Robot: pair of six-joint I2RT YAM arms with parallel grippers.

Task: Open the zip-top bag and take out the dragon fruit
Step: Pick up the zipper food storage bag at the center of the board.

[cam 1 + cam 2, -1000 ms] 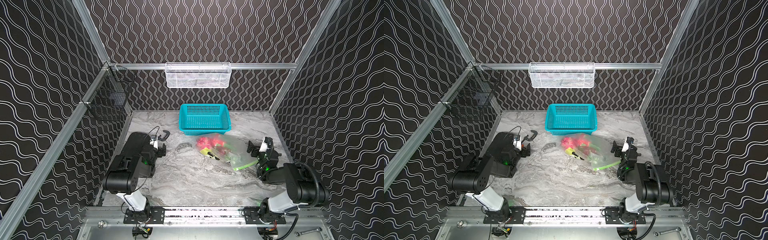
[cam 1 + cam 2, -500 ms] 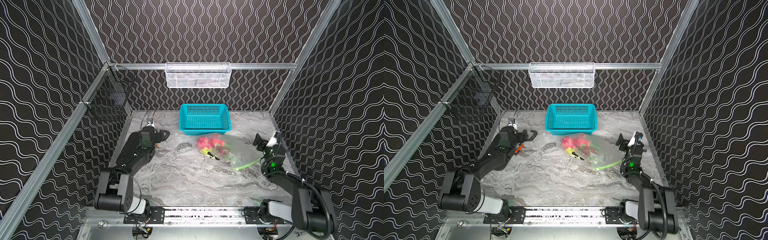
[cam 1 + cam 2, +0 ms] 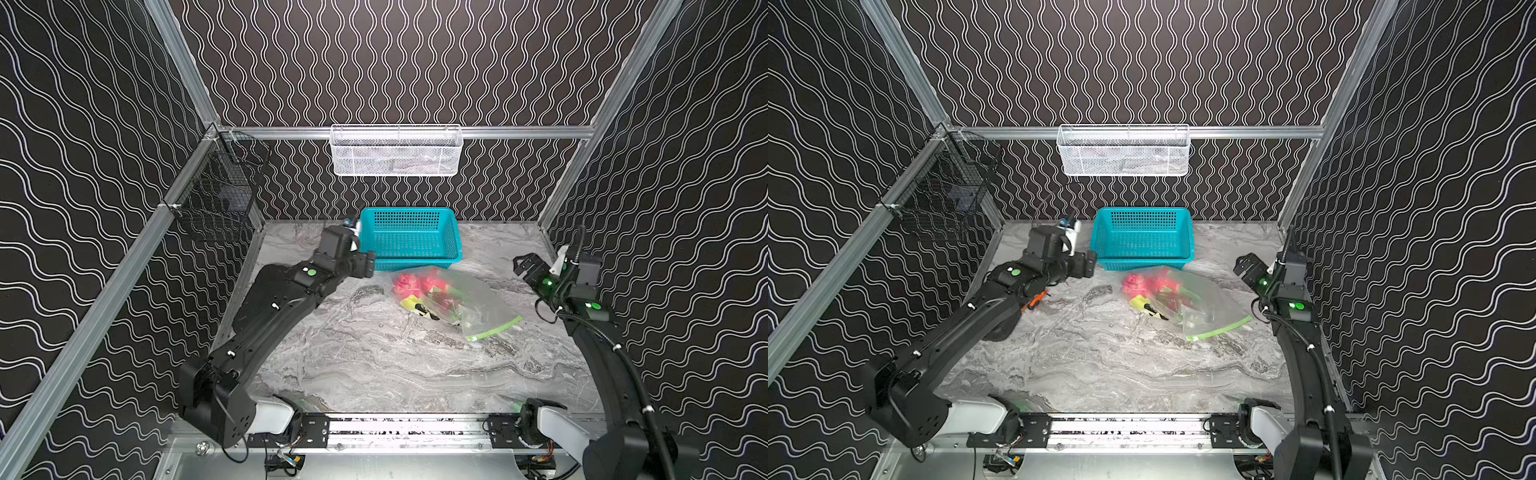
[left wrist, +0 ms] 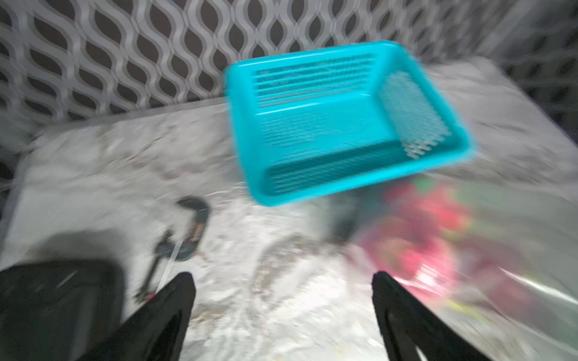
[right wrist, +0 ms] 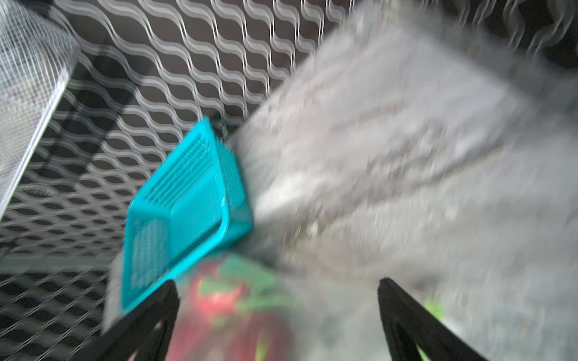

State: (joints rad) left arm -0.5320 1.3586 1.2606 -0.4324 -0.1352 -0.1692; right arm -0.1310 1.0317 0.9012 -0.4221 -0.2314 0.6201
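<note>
Arms now reach out from fold toward zip-top bag (image 3: 478, 303); left end effector (image 3: 365, 265) and right end effector (image 3: 524, 264) gape wide, empty (opening not begun, dragon fruit (image 3: 415, 282) inside)

Both arms are mostly matte black shells. The left arm (image 3: 270, 324) has small white dots along its links and a round green light (image 3: 311, 272). At the 6 o'clock end each has a rounded white base housing (image 3: 272, 415) bolted to a silver rail (image 3: 395, 428). The right arm (image 3: 602, 365) carries a ribbed black cable (image 3: 590, 330) with white ties, plus two green lights. The left gripper (image 4: 283, 275) has plain black wedge fingers (image 4: 175, 312) and a white part with a bit of blue.
</note>
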